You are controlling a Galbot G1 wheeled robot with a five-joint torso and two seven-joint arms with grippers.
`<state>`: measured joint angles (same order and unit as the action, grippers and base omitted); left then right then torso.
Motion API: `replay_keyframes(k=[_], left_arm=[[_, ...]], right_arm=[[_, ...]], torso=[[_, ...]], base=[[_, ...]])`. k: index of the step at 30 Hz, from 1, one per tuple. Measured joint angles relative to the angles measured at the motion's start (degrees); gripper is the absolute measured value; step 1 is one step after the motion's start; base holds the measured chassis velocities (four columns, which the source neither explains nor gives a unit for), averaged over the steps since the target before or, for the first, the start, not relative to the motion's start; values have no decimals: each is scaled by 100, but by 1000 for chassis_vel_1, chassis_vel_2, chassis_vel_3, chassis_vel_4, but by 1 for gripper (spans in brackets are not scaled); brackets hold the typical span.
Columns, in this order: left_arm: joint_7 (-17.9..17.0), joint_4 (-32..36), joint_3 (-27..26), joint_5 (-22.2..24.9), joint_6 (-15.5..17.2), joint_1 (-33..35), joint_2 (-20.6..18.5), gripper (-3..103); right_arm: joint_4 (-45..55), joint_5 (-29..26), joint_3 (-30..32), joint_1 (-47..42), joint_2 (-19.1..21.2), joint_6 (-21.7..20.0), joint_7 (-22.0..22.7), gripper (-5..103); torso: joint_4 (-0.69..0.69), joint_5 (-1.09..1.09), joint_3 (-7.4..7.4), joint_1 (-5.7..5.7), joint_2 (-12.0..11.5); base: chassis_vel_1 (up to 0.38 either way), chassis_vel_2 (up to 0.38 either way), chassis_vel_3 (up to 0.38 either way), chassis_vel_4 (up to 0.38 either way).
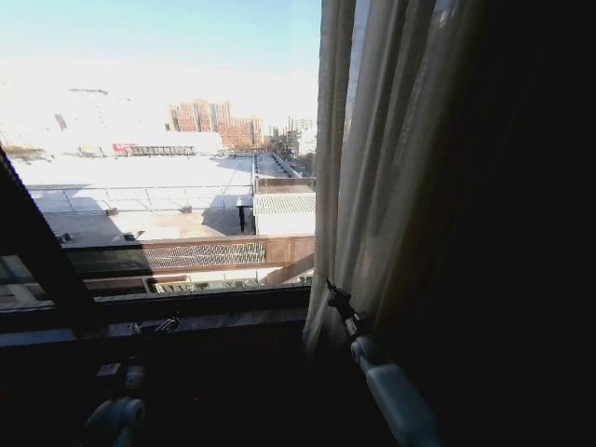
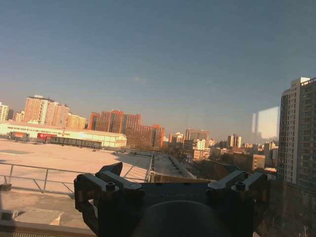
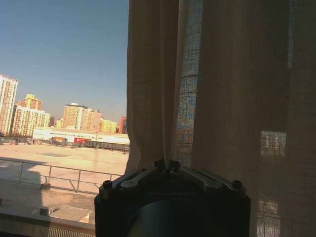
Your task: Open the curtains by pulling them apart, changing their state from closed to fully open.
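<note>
A sheer cream curtain (image 1: 372, 168) hangs gathered in pleats at the right side of the window, its left edge just right of centre. My right gripper (image 1: 333, 296) is at that edge, low down near the sill. In the right wrist view its fingertips meet, so the right gripper (image 3: 166, 165) is shut, and the folds of the curtain (image 3: 222, 98) run down to it as if pinched. My left gripper (image 1: 154, 326) sits low by the sill, left of centre. Facing the bare glass, the left gripper (image 2: 173, 174) is open with nothing between its fingers.
Dark shadow fills the far right beyond the sheer fabric. The window sill (image 1: 205, 303) runs across below the glass. A dark slanted frame bar (image 1: 37, 251) crosses the left. Rooftops and towers lie outside.
</note>
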<state>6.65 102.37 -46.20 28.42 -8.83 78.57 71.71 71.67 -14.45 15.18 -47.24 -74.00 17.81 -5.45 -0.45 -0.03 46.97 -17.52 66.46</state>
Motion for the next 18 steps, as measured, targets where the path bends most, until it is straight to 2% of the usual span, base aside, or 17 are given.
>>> replay_keyframes(k=[3,7,10,16,18], left_arm=[[0,0,0,0,0,0,0,100],[0,0,0,0,0,0,0,100],[1,0,2,0,0,0,1,100],[2,0,2,0,0,0,1,100],[1,0,1,0,0,0,0,100]], right_arm=[[-26,-55,-9,15,-17,79,-1,0],[-52,-62,-8,33,-42,163,-21,0],[-62,-3,-6,33,-36,201,-43,0],[-66,63,4,23,6,210,-74,0],[-61,62,8,-1,13,209,-67,0]], torso=[[0,5,1,0,-1],[1,1,-1,2,0],[-2,3,0,1,-1],[-3,2,-1,2,0],[2,-1,0,1,0]], base=[[-318,-322,324,347],[-351,-333,328,332],[-197,-245,219,266],[-32,-83,77,55],[0,0,0,0]])
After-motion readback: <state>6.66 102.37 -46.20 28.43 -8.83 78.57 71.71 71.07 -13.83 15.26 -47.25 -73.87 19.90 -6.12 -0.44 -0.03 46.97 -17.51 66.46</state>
